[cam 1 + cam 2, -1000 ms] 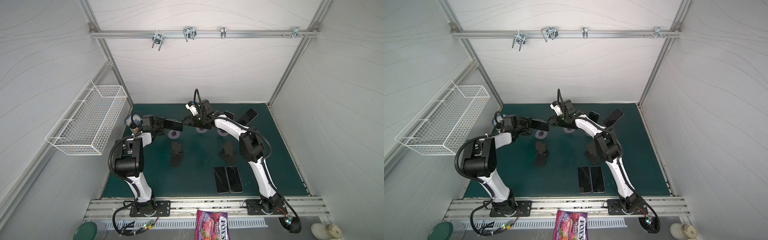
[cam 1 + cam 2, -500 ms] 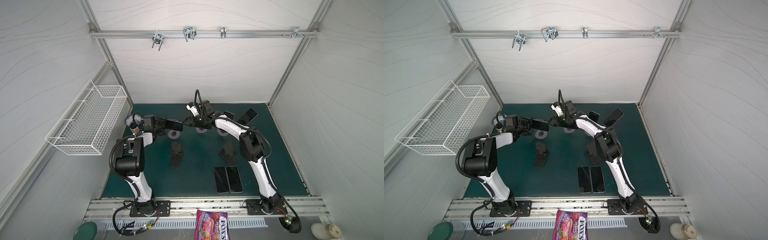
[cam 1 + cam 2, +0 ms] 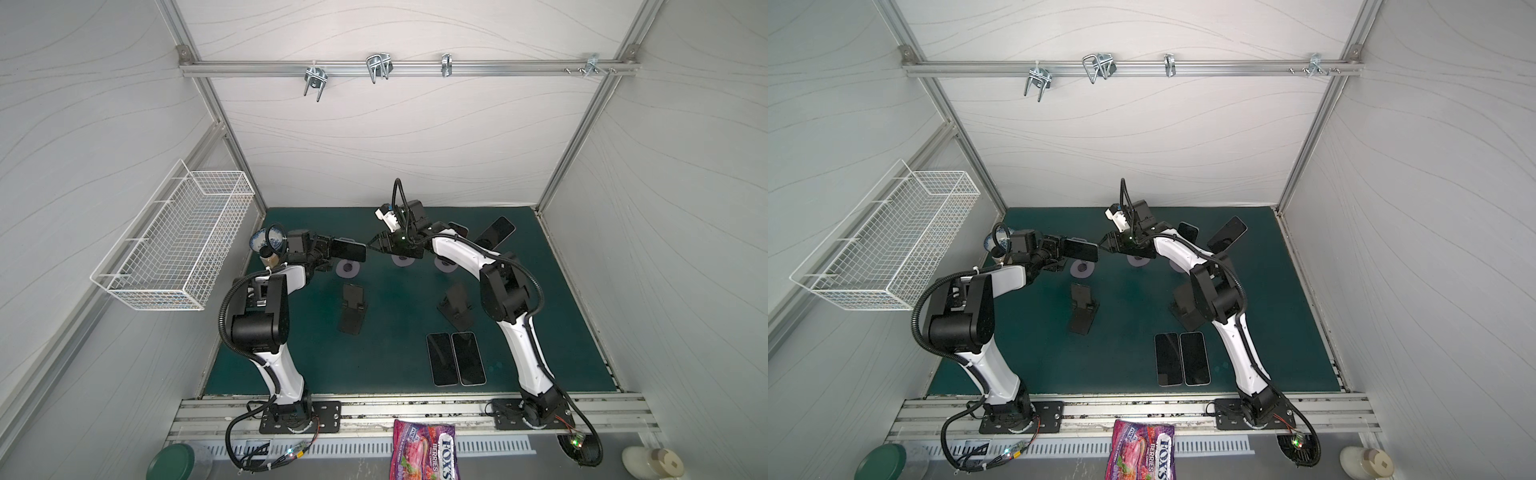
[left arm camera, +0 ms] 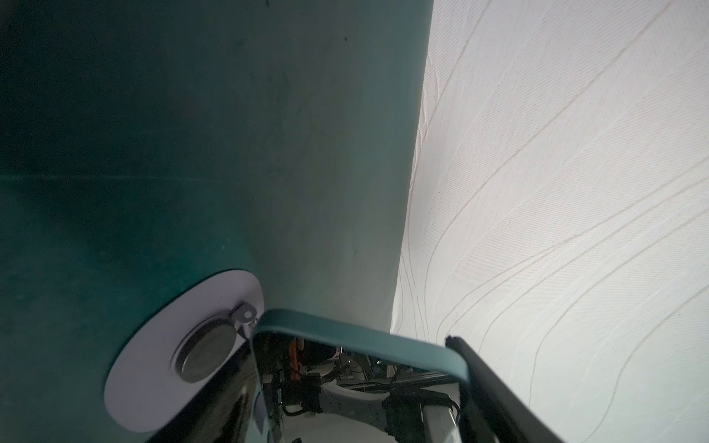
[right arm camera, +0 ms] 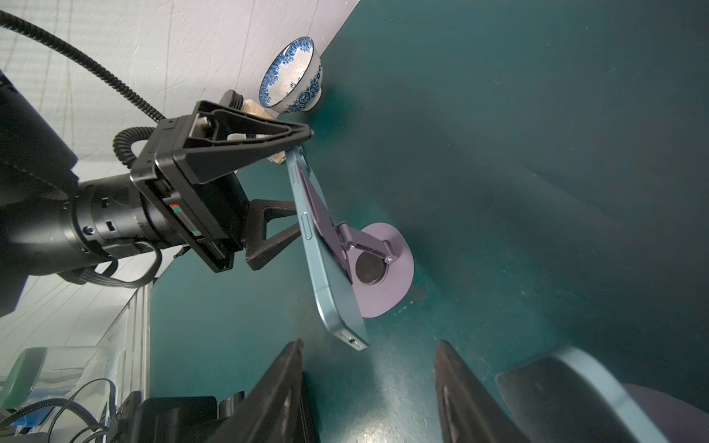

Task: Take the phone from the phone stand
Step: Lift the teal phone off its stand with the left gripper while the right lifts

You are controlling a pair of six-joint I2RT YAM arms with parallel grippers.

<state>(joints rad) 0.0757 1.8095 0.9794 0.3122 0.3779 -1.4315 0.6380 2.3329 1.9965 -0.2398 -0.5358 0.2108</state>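
Left gripper (image 5: pixel 302 180) clamps opposite edges of the phone (image 5: pixel 332 284), which leans on the stand (image 5: pixel 399 284); right gripper (image 3: pixel 374 248) hangs open just beside its free end, bare mat (image 5: pixel 537 153) beyond.

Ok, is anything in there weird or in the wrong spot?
Yes: a candy bag lies off the green mat, in front of the metal rail. A blue-and-white bowl sits at the mat's left edge, near the back wall. Neither seems part of the phone job. Nothing looks spilled or broken.
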